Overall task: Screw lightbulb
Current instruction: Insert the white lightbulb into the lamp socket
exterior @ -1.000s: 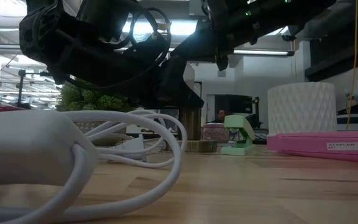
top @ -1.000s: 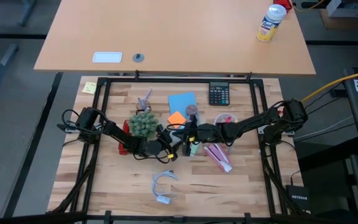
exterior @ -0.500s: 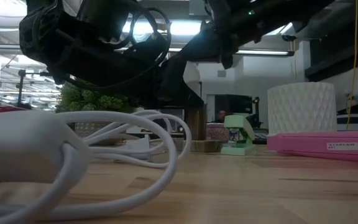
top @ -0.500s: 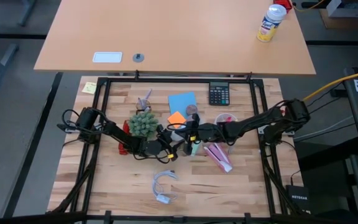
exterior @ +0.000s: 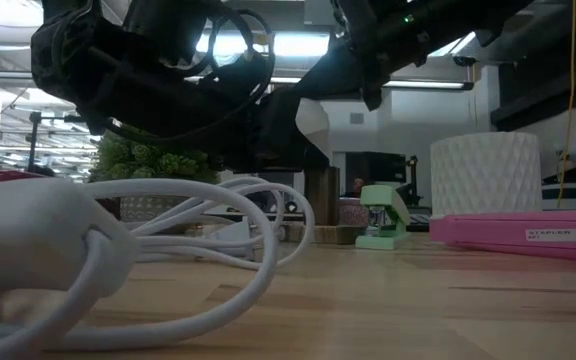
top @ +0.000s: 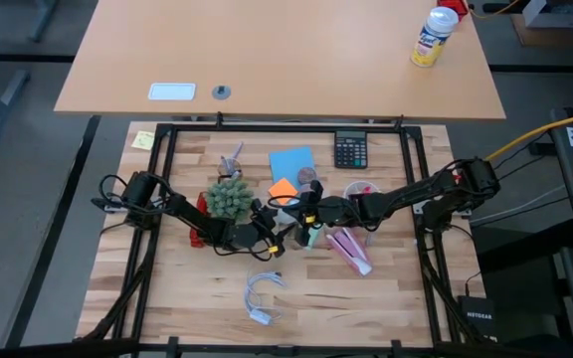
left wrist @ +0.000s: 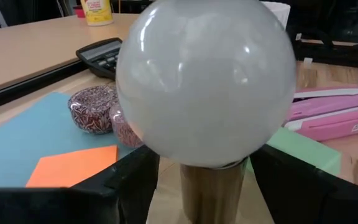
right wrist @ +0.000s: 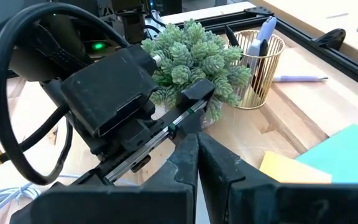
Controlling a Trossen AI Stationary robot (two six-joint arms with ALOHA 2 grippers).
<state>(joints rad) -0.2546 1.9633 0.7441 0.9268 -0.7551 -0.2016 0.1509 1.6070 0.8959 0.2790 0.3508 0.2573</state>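
Note:
The lightbulb (left wrist: pixel 204 81) fills the left wrist view, its frosted white globe facing the camera and its base just showing below the globe. My left gripper (top: pixel 272 237) is part open around its base at mid-table, above the wood. My right gripper (top: pixel 301 221) meets it from the right with its fingers close together. A white shape (exterior: pixel 313 118) shows between the two grippers in the low view. The white looped cord (top: pixel 262 298) lies on the table nearer the front. Its plug block (exterior: pixel 28 240) rests on the wood. My left gripper has the bulb's base between its two fingers (left wrist: pixel 129 186), one on each side. The fingers come about level from the table's left. The bulb sits on the brown cylinder. My right gripper's fingers (right wrist: pixel 185 162) stand nearly together with a sliver of white (right wrist: pixel 196 186) between them. The fingers themselves hide the place of contact. It comes from the table's right, above the table.
A green succulent (top: pixel 229 197) and a gold wire pen cup (right wrist: pixel 260 56) stand behind my left gripper. Blue and orange papers (top: pixel 288 169), a calculator (top: pixel 350 149), a pink stapler (top: pixel 349 249), a green stapler (exterior: pixel 383 215) and a brown cylinder (left wrist: pixel 210 193) lie around.
The cord's loops have slid a little toward the table's right and changed shape, as if drawn along. The white shape between the grippers shows more in the low view. My right gripper has shifted slightly toward the table's right. Both grippers stay together.

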